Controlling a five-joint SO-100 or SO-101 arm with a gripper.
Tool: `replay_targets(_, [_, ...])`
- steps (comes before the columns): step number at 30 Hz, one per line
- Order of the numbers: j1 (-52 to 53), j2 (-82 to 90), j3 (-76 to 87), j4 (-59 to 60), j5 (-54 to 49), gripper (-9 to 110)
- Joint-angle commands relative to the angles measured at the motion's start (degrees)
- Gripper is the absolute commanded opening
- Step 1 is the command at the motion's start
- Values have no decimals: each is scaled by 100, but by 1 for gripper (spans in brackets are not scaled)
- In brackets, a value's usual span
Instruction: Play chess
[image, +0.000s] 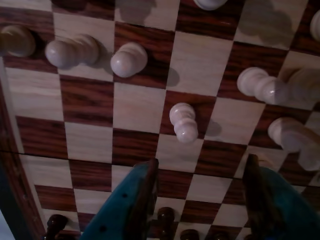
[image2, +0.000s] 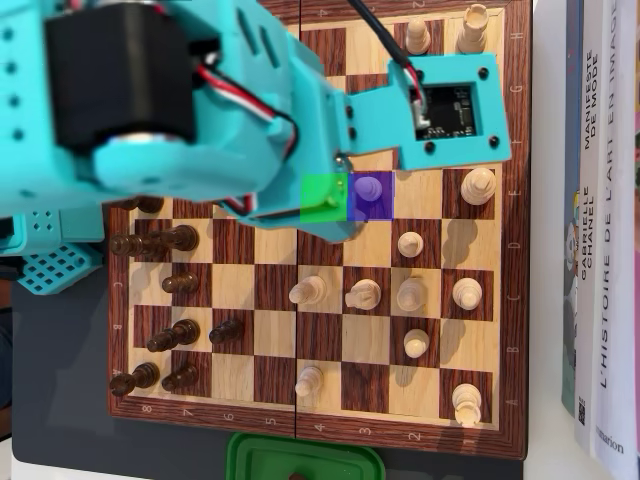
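Wooden chessboard (image: 90, 100); white pawn (image: 183, 122) upright below spread, empty gripper (image: 200, 172).

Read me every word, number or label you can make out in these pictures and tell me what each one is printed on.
"MANIFESTE DE MODE": spine of a white book at the right edge of the overhead view.
"GABRIELLE CHANEL": lower on that spine.
"L'HISTOIRE DE L'ART EN IMAGES": spine of the outer book.
"marion": foot of that spine, start cut off.
Chessboard border: rank numbers and file letters, mostly too small.
Wrist view: no text.

Bare squares below open claw (image: 200, 170), white pawn (image: 183, 121) just ahead
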Motion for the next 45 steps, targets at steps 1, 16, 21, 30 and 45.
replay_targets(1, [62, -9, -272, -35, 26, 23])
replay_targets(16, [62, -598, -598, -35, -9, 23])
replay_targets(21, [70, -659, -571, -35, -9, 23])
replay_targets(30, [149, -668, -536, -44, -9, 23])
replay_targets(45, [141, -976, -589, -44, 0, 23])
